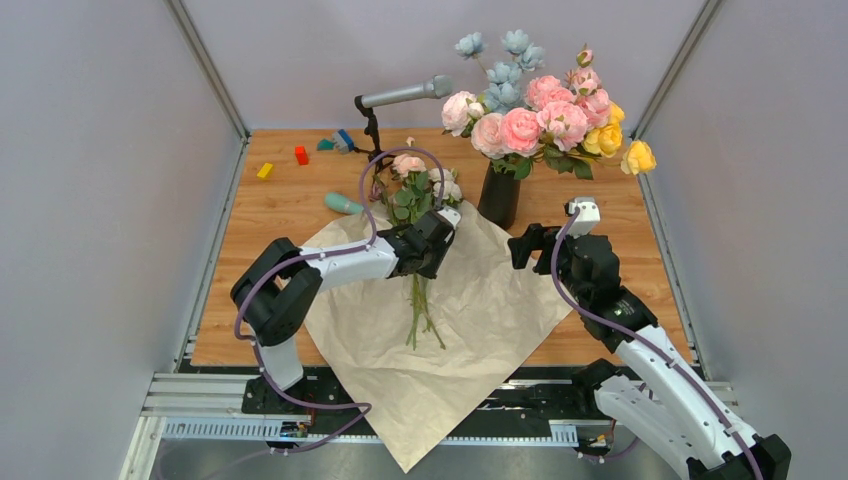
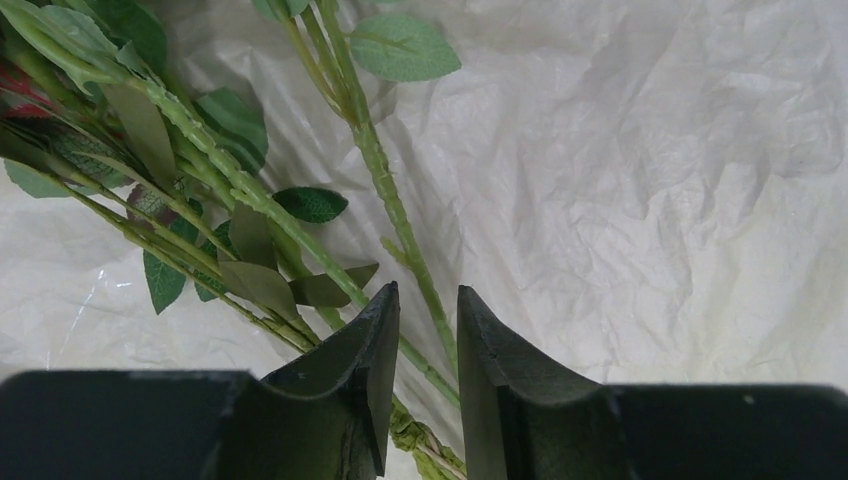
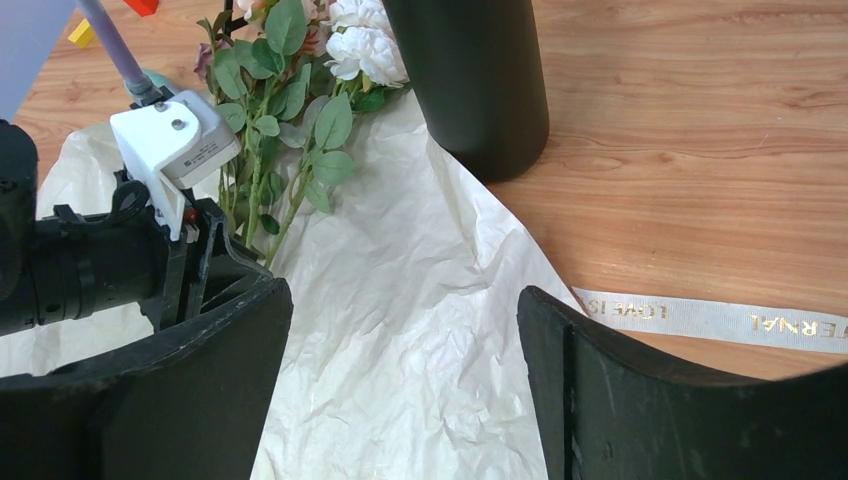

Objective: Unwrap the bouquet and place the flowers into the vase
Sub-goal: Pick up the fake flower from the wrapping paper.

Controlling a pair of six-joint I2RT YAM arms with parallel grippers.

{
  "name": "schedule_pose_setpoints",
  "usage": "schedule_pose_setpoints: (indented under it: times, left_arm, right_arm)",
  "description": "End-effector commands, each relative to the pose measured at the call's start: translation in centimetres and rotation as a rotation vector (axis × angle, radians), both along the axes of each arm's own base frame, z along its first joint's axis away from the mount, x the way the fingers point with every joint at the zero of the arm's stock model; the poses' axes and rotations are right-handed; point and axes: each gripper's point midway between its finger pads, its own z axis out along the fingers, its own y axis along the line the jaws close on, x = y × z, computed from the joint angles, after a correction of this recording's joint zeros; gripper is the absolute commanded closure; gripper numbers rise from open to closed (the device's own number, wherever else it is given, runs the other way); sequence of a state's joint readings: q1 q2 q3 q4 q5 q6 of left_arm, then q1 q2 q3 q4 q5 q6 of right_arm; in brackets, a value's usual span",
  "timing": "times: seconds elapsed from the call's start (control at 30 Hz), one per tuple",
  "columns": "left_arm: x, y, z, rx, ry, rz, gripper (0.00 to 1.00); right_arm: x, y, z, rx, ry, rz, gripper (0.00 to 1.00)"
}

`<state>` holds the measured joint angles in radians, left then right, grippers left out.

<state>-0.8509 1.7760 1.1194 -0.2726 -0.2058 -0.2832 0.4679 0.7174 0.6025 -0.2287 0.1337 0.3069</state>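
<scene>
Unwrapping looks done: the wrapping paper (image 1: pixel 480 300) lies flat on the surface and the ribbon (image 3: pixel 700 315) is off, the flowers (image 1: pixel 418 185) rest at its 12 o'clock corner with the left fingers (image 2: pixel 372 340) straddling their stems (image 2: pixel 390 200), grip uncertain, the right fingers (image 3: pixel 620 390) are spread and empty, and the vase (image 1: pixel 498 195) at the flowers' 3 o'clock awaits them.

Top view high overhead, whole table (image 1: pixel 280 215); wrist views close, angled down; all share paper (image 1: pixel 500 290), stems (image 1: pixel 418 300).
</scene>
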Motion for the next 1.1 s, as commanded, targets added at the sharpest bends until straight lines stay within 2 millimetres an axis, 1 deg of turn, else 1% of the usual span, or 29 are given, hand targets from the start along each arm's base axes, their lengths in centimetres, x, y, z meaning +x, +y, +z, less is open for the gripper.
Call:
schedule_pose_setpoints:
  times: [0.0,0.27,0.6,0.7,0.8,0.87,1.07]
  left_arm:
    - [0.9,-0.9,0.8,-0.017,-0.034,0.007,0.65]
    - [0.8,-0.8,-0.3,0.000,-0.019,0.009,0.67]
    - [0.8,-1.0,-1.0,-0.003,-0.004,0.016,0.71]
    - [0.7,-1.1,-1.1,-0.003,0.000,0.020,0.76]
    - [0.7,-1.2,-0.9,-0.011,0.006,0.025,0.83]
    - [0.6,-1.4,-0.5,-0.028,0.009,0.030,0.87]
    - [0.1,-2.5,1.5,-0.124,0.024,0.040,1.00]
  right_arm:
    - [0.2,-0.1,0.5,0.023,-0.015,-0.017,0.16]
    - [0.2,-0.2,0.3,0.023,-0.011,-0.019,0.16]
    - [0.1,-0.3,0.1,0.025,-0.009,-0.023,0.16]
    - [0.0,-0.3,0.0,0.024,-0.008,-0.023,0.16]
    - [0.0,-0.4,0.0,0.024,-0.009,-0.027,0.16]
    - [-0.1,-0.4,0.0,0.023,-0.009,-0.029,0.16]
    - [-0.1,-0.5,0.0,0.022,-0.009,-0.032,0.16]
